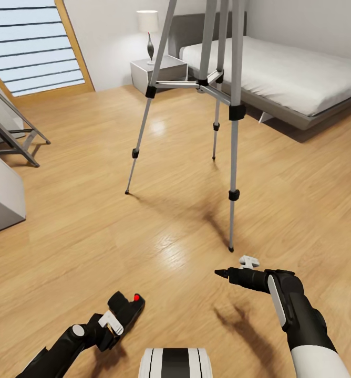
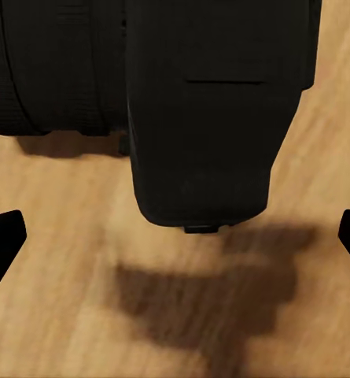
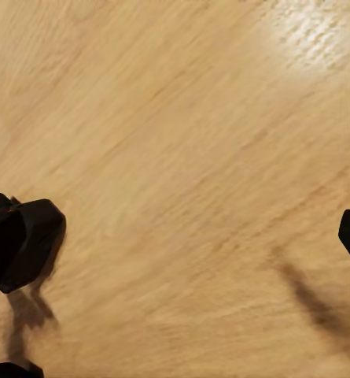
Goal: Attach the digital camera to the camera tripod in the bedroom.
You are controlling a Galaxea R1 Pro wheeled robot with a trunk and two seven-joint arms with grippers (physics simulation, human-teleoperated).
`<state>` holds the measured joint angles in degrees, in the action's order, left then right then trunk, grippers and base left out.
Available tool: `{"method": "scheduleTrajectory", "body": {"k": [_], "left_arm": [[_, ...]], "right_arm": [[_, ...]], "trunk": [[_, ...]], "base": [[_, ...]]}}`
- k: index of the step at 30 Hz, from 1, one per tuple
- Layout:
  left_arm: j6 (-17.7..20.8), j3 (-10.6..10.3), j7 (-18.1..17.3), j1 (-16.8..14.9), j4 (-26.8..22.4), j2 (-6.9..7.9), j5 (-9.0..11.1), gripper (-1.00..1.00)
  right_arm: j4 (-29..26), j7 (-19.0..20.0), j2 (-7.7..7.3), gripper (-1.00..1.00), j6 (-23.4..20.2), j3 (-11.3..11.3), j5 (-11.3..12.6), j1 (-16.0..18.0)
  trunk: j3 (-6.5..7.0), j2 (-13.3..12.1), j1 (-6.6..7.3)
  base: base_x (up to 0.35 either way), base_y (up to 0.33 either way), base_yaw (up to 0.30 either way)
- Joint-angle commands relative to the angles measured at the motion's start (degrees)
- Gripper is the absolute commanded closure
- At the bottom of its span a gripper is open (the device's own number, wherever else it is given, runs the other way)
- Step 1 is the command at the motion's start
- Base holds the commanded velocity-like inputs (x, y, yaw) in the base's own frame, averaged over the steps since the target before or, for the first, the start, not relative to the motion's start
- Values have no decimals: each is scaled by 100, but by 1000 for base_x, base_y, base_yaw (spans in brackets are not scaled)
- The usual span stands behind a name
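The digital camera (image 1: 127,308), black with a red button on top, is low over the wood floor at the bottom left of the head view. My left gripper (image 1: 114,318) is right behind it. In the left wrist view the digital camera (image 2: 214,110) looms close, and the gripper (image 2: 178,240) is open, its fingertips (image 2: 3,240) wide apart and clear of its sides. I cannot tell if it rests on the floor. The camera tripod (image 1: 234,157) stands ahead on silver legs, its head cut off. My right gripper (image 1: 221,272), near the closest tripod foot, is open and empty (image 3: 198,228).
This is the bedroom: a grey low bed (image 1: 301,110) stands at the back right, with a nightstand (image 1: 159,71) and lamp (image 1: 148,23) beside it. A wood-framed window (image 1: 75,47) is at the back left. A grey folding stand (image 1: 15,139) and a pale block (image 1: 2,197) line the left side.
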<state>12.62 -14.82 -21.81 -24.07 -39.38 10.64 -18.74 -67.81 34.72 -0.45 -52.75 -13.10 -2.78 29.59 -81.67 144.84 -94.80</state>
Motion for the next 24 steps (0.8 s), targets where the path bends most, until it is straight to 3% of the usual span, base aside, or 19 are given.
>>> {"method": "scheduleTrajectory", "body": {"k": [1,9,24], "left_arm": [[24,-12,-19,-1,-13,3,-42,-100],[58,-6,-22,-1,-9,0,-39,-100],[73,3,-7,-1,19,-36,-27,-100]], "right_arm": [[-4,37,1,-100,-25,-8,-30,3],[-4,42,1,-100,-25,-8,-30,3],[-4,43,1,-100,-29,-8,-30,3]], "trunk": [[-4,2,0],[-4,2,0],[-4,2,0]], "base": [[95,0,0],[187,0,0],[16,0,0]]}}
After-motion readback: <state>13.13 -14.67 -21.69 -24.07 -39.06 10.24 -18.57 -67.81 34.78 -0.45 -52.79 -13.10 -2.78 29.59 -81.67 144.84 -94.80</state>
